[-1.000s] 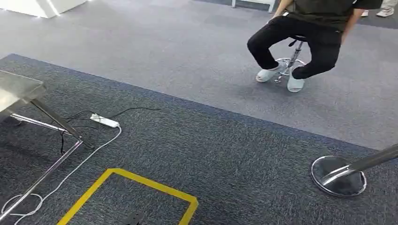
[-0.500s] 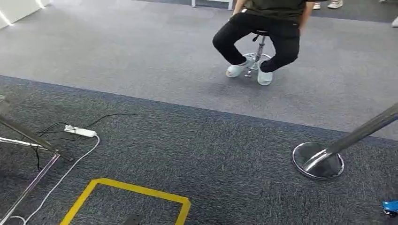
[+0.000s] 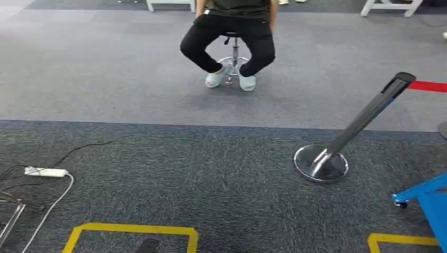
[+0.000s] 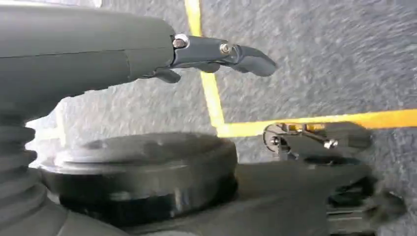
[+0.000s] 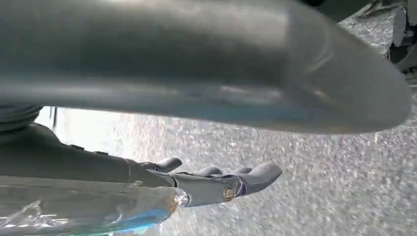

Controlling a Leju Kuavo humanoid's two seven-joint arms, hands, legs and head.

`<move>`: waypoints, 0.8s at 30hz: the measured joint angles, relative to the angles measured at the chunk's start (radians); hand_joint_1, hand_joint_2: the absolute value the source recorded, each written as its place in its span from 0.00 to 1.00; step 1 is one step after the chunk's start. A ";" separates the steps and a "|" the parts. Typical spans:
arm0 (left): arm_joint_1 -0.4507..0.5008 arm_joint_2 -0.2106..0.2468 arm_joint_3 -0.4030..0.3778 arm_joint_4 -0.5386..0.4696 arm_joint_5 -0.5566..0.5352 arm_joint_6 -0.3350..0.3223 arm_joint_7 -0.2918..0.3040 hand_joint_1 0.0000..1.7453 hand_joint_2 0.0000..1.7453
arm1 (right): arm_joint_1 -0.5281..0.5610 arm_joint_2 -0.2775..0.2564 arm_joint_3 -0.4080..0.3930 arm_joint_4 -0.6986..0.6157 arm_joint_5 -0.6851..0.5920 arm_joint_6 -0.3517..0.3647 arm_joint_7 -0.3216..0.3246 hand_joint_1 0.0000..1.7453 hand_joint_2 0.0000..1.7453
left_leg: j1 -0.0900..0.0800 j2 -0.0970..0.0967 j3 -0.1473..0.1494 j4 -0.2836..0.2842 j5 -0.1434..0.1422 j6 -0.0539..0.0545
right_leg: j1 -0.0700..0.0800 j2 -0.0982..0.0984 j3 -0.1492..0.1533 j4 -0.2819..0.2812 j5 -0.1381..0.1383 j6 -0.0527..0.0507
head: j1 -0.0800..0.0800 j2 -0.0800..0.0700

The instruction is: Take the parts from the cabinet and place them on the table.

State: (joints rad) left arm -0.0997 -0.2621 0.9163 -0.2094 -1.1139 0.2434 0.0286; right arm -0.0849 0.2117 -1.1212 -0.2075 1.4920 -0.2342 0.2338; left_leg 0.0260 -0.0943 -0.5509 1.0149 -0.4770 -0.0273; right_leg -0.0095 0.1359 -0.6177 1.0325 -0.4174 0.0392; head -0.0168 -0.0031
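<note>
Risks, nearest first.
- Bag (image 5: pixel 83 209): clear plastic with a blue tint inside, probably one of the parts. It lies along the right hand (image 5: pixel 216 184) with nothing wrapped round it.
- Floor at the robot's feet: yellow tape (image 3: pixel 132 230) marks a square, and just to its left a white cable (image 3: pixel 52 203) runs to a power strip (image 3: pixel 46 172). A step to that side could snag the cable.
- Right side: a blue frame (image 3: pixel 429 200) sits low and close. Beyond it a tilted steel post (image 3: pixel 363 118) stands on a round base and carries a red belt (image 3: pixel 428 86). A swinging right arm could clip either one.
- Farthest: a person (image 3: pixel 232 31) on a stool, well apart — a hazard only if the robot heads straight on.

Fingers.
- Left hand (image 4: pixel 216 51): fingers out nearly straight over the carpet, touching nothing, holding nothing.
- Right hand: fingers stretched long with tips slightly curled, the bag lying along their underside. I judge it not held: the hand is open.
</note>
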 joint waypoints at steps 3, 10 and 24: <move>-0.003 -0.001 -0.010 0.000 -0.005 -0.013 0.001 0.00 0.00 | 0.015 0.000 0.000 0.000 -0.002 -0.002 0.000 0.00 0.00 | -0.003 0.034 0.002 -0.004 0.005 0.024 | -0.009 0.024 -0.012 -0.008 0.008 0.017 | 0.003 0.000; 0.000 0.000 -0.016 0.000 -0.005 -0.026 0.001 0.00 0.00 | 0.015 0.000 -0.001 0.000 -0.002 -0.001 0.006 0.00 0.00 | -0.022 0.136 0.006 -0.004 0.001 0.048 | 0.000 -0.128 -0.150 0.301 -0.134 0.021 | 0.021 0.000; -0.003 0.002 -0.019 0.000 0.003 -0.081 0.095 0.00 0.00 | 0.007 -0.002 -0.012 0.000 -0.053 0.010 0.015 0.00 0.00 | -0.021 0.102 -0.115 0.288 -0.156 -0.004 | 0.004 -0.094 0.013 -0.007 -0.007 -0.031 | 0.005 0.000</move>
State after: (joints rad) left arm -0.1032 -0.2602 0.8976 -0.2094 -1.1112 0.1625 0.1240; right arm -0.0779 0.2098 -1.1330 -0.2075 1.4389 -0.2247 0.2487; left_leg 0.0049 0.0073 -0.6656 1.3030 -0.6334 -0.0315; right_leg -0.0059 0.0421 -0.6043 1.0260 -0.4246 0.0079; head -0.0118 -0.0034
